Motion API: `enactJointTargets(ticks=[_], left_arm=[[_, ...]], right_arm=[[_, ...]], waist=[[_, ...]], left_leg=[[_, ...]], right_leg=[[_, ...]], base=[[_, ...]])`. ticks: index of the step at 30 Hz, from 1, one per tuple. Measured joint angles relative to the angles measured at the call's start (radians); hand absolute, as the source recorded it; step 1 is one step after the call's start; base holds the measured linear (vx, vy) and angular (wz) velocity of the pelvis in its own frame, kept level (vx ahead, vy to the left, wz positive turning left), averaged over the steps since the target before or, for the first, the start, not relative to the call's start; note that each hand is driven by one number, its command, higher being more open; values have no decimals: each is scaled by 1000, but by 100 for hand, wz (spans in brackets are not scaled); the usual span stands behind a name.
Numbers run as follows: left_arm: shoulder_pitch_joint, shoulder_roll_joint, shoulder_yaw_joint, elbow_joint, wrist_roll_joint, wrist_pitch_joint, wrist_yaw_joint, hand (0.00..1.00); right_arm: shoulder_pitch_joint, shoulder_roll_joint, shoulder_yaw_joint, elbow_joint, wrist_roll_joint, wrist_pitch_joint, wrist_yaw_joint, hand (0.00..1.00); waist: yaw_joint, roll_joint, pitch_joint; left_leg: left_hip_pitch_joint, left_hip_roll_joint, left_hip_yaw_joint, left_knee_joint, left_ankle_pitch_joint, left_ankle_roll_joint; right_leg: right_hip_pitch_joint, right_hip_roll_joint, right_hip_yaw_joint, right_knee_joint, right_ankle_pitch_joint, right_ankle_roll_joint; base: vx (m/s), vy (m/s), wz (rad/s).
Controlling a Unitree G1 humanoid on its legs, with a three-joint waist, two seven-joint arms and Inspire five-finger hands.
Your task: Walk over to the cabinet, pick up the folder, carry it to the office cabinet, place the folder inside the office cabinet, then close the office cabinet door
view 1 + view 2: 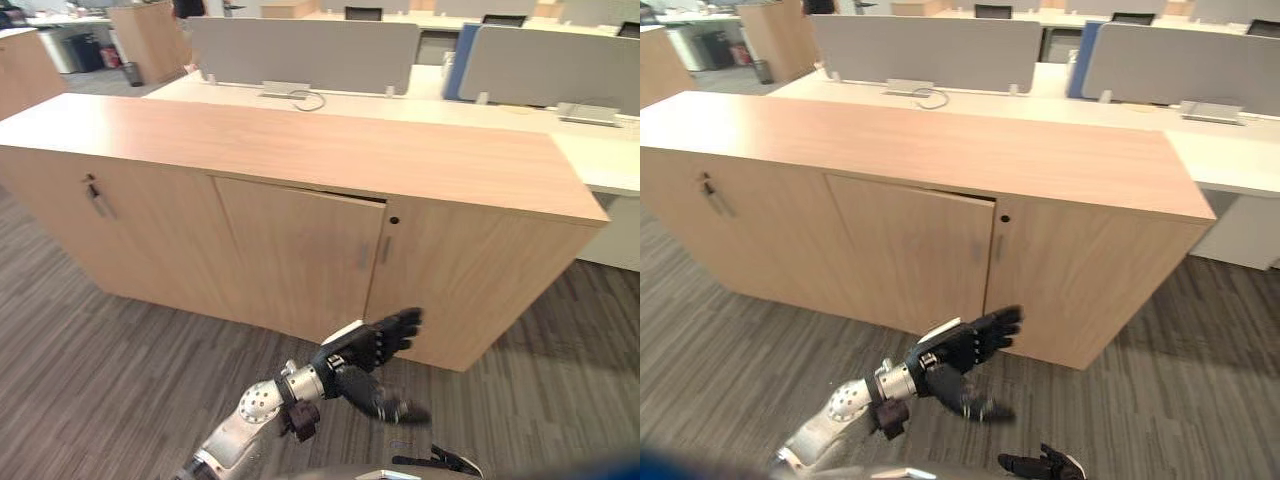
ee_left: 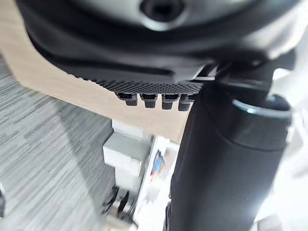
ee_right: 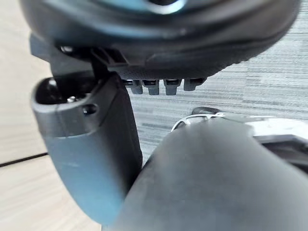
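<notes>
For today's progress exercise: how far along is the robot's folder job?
Done: the robot is at the office cabinet. In hand: the empty, open left hand reaches toward the middle door, ajar at its top edge; the right hand hangs low. Left: pushing that door shut.

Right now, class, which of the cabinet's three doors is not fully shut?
The middle door: a dark gap shows along its top right edge, while the left door and the right door sit flush.
</notes>
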Motion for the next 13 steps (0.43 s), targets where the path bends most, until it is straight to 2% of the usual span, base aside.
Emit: enactJointTargets(ticks=[1, 2, 3, 4, 5, 6, 8, 9, 10, 12, 13], left_arm=[[9, -36, 61, 79, -27, 1, 22, 100], [29, -53, 142, 178, -56, 0, 51, 100], [36, -58, 163, 209, -56, 0, 61, 100], [44, -56, 192, 255, -52, 1, 77, 100], [80, -58, 242, 311, -51, 0, 97, 100], [86, -59, 257, 321, -48, 0, 102, 100], [123, -87, 358, 448, -7, 4, 148, 100], [123, -93, 390, 488, 4, 9, 161, 100], [116, -122, 443, 571, 27, 13, 196, 100], [108, -156, 483, 646, 43, 10, 235, 100], [83, -167, 491, 647, 80, 3, 259, 100]], right_arm=[[-5, 4, -1, 4, 1, 1, -6, 100], [-5, 5, -1, 8, 4, 2, -17, 100], [-5, 4, -1, 8, 4, 1, -21, 100], [-4, 1, -3, 9, 4, 1, -25, 100], [-5, -12, -2, 10, 3, 3, -28, 100], [-5, -13, -2, 10, 3, 4, -30, 100], [-6, -27, -3, 11, 1, 11, -50, 100], [-7, -27, -4, 12, 1, 11, -56, 100], [-15, -27, -8, 14, 1, 13, -74, 100], [-28, -27, -28, 32, 0, 18, -84, 100], [-35, -24, -59, 36, -1, 24, -90, 100]], waist=[[0, -5, 6], [-1, -2, 8], [-2, 5, 12], [-2, 20, 14], [1, 50, 12], [2, 55, 15], [10, 91, 27], [10, 96, 30], [9, 97, 35], [13, 102, 50], [25, 104, 70]], left_leg=[[-7, 25, 15, 51, -27, -9], [-34, 89, 37, 176, -95, -26], [-44, 120, 41, 229, -124, -33], [-61, 170, 48, 313, -168, -43], [-83, 257, 67, 436, -218, -55], [-84, 273, 70, 459, -224, -53], [-95, 376, 61, 632, -248, -20], [-108, 387, 37, 677, -240, -5], [-160, 382, -66, 740, -242, 14], [-211, 305, -229, 725, -289, -29], [-243, 237, -329, 704, -312, -37]], right_leg=[[9, 16, 17, -7, 2, -3], [18, 48, 44, -15, -1, -7], [24, 65, 52, -18, -3, -11], [31, 95, 67, -20, -10, -21], [34, 145, 101, -23, -18, -38], [39, 156, 110, -24, -18, -43], [77, 217, 168, -35, -13, -61], [84, 224, 182, -35, -14, -70], [90, 221, 200, -32, -19, -83], [91, 206, 214, -26, -21, -88], [93, 187, 215, -19, -22, -89]], base=[[119, -179, -74], [124, -169, -64], [177, -208, -62], [174, -143, -69], [190, -129, -63], [232, -97, -85], [263, -67, -80], [245, -32, -62], [197, 16, -41], [129, 72, -27], [43, 79, -4]])
